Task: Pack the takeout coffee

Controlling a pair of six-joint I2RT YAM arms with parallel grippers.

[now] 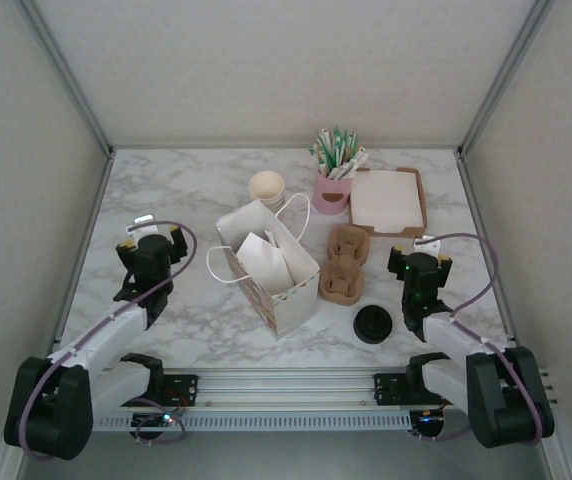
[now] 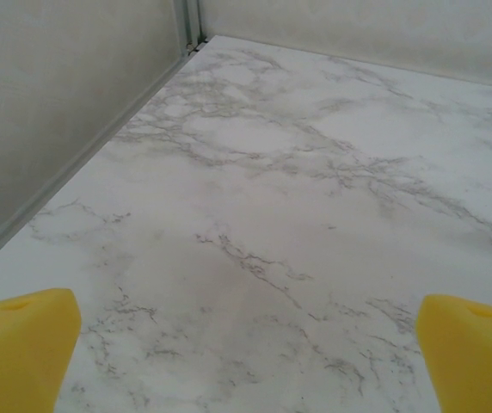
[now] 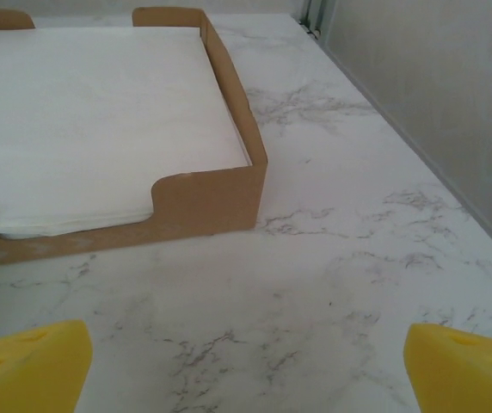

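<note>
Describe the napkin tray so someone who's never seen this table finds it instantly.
Start from the white paper bag standing mid-table. Look to the back right corner, beside the pink holder of sticks. The napkin tray is the flat brown cardboard box of white sheets, the only square thing there.

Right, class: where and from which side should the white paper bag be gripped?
Probably pinch the left wall's top edge on the white paper bag, coming from the left with the open left hand. The bag stands upright, mouth up, so that thin edge is exposed and faces that arm.
</note>
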